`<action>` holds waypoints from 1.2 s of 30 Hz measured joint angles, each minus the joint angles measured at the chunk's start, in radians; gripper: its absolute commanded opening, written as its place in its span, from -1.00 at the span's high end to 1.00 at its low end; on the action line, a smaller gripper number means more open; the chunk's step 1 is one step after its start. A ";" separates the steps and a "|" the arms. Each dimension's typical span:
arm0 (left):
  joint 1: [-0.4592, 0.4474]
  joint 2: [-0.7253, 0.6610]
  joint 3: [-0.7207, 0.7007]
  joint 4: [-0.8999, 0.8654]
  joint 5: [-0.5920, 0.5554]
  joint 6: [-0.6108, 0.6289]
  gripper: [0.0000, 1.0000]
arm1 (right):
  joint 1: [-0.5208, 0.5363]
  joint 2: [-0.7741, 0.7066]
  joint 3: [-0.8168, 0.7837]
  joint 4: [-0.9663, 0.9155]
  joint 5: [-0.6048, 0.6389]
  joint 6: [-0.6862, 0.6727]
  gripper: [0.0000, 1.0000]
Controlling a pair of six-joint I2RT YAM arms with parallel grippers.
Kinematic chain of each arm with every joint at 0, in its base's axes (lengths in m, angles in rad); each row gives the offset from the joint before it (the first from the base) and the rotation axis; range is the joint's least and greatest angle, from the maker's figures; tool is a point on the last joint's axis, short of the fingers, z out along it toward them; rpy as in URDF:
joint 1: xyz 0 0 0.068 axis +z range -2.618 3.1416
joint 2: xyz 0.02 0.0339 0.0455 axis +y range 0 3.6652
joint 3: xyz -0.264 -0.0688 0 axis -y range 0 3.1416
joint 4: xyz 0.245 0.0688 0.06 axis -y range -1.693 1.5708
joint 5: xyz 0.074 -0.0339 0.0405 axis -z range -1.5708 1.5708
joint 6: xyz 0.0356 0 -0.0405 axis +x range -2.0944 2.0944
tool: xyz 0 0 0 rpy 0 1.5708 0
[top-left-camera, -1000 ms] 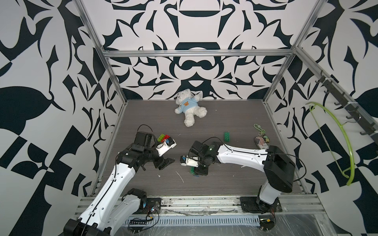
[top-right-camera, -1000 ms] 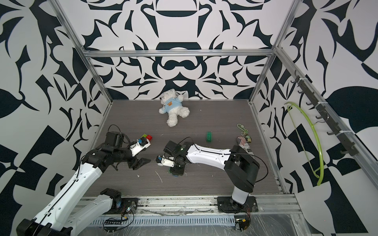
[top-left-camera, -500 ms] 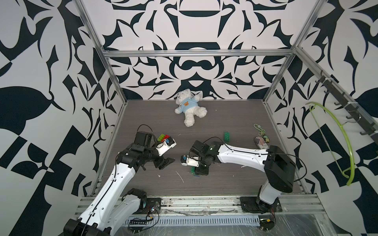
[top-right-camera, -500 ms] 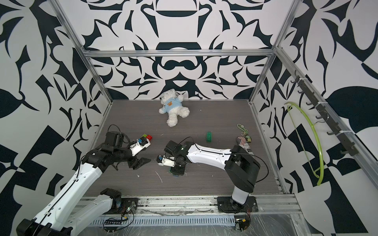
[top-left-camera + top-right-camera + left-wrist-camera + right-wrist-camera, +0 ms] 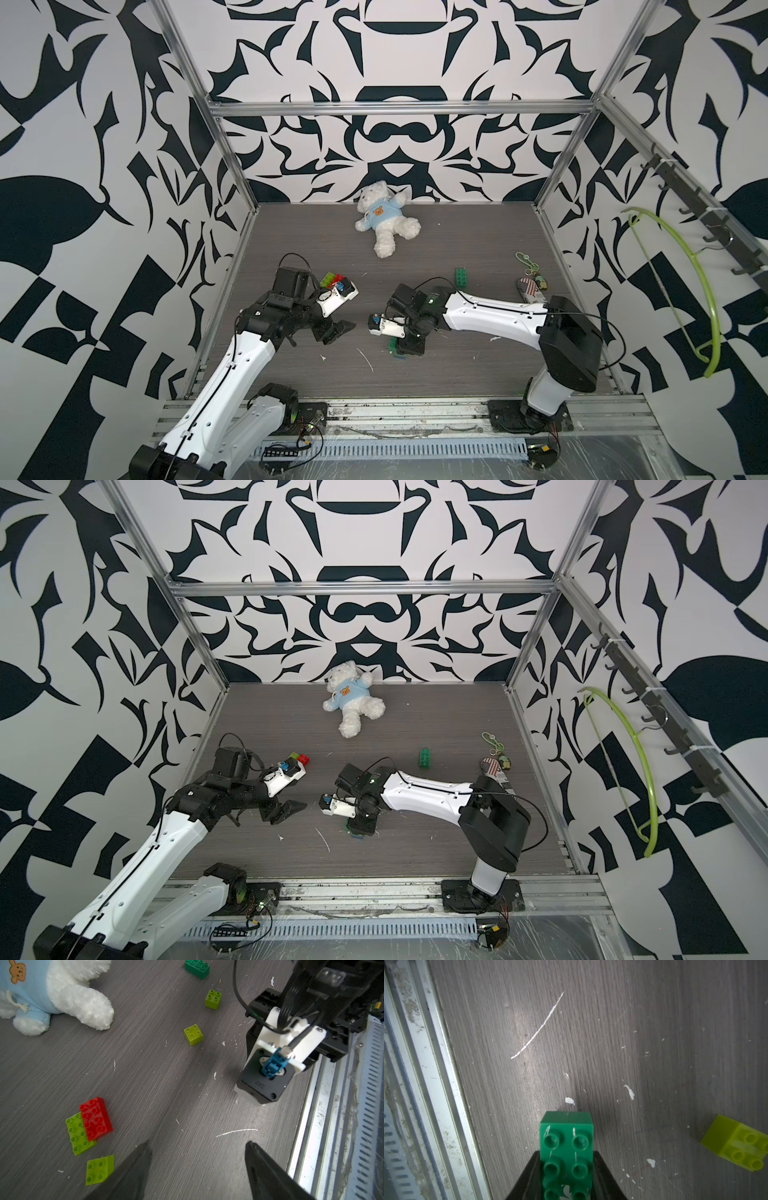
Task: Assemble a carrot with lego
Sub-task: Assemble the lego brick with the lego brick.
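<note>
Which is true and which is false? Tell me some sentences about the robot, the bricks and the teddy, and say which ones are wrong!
1. The right tool grips a dark green brick. True.
2. The left tool holds the red brick. False: it is open and empty; the red brick lies on the table.
3. The teddy bear wears a red shirt. False: its shirt is light blue.
4. The red brick sits partly on a lime green brick. True.
</note>
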 measured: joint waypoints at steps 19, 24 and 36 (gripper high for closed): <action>0.000 0.000 0.000 0.000 0.000 -0.001 -0.57 | -0.003 -0.006 -0.027 0.011 -0.002 0.001 0.32; 0.000 0.000 -0.002 0.000 0.000 -0.001 -0.57 | -0.003 -0.004 -0.027 0.013 -0.002 0.001 0.32; 0.000 0.000 -0.003 0.000 0.000 -0.004 -0.57 | -0.003 0.003 -0.021 0.018 -0.007 0.008 0.32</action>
